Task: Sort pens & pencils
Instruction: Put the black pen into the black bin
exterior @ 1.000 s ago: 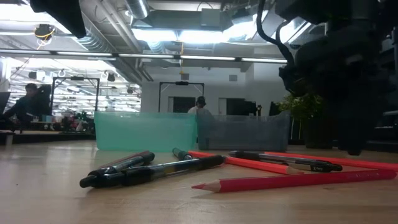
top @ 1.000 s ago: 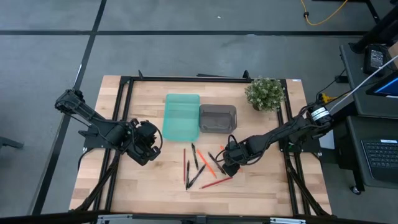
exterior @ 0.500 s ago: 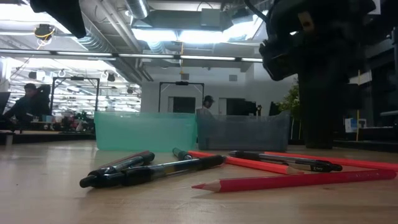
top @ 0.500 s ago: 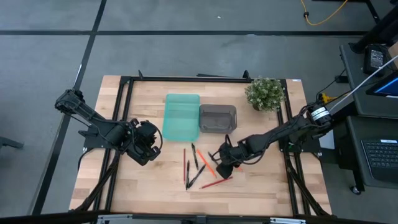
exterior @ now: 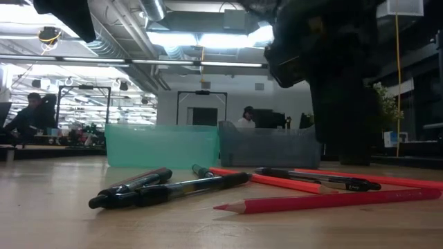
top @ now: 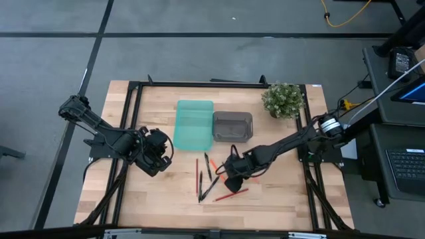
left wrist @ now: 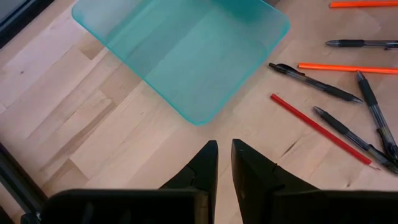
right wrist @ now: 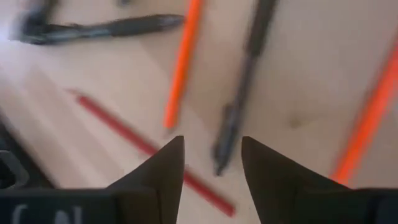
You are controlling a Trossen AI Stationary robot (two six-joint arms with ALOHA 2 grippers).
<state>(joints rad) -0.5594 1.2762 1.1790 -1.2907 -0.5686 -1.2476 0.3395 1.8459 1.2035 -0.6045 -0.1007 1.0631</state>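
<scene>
Several pens & pencils (top: 212,176) lie scattered flat on the wooden table, in front of the teal tray (top: 194,124) and the grey tray (top: 232,126): black pens (exterior: 166,187), orange pencils (left wrist: 345,68) and two red pencils (exterior: 325,200). My right gripper (top: 231,176) hangs open over the right part of this scatter and points down. In its wrist view, the gripper (right wrist: 212,142) has the clip end of a black pen (right wrist: 239,93) just ahead of its gap, with an orange pencil (right wrist: 180,68) beside it. My left gripper (top: 161,153) waits left of the teal tray. Its fingers (left wrist: 222,144) stand a narrow slit apart around nothing.
A potted plant (top: 282,99) stands at the far right corner. A black frame (top: 133,119) runs along the table's sides. Bare wood lies near the front edge (top: 212,212). People sit at desks in the room beyond the table.
My right gripper has moved toward the table's left edge, from the right end of the scatter to above its middle, rolling a little about its own axis. Its fingers stay as wide apart. The pens and pencils lie where they were.
</scene>
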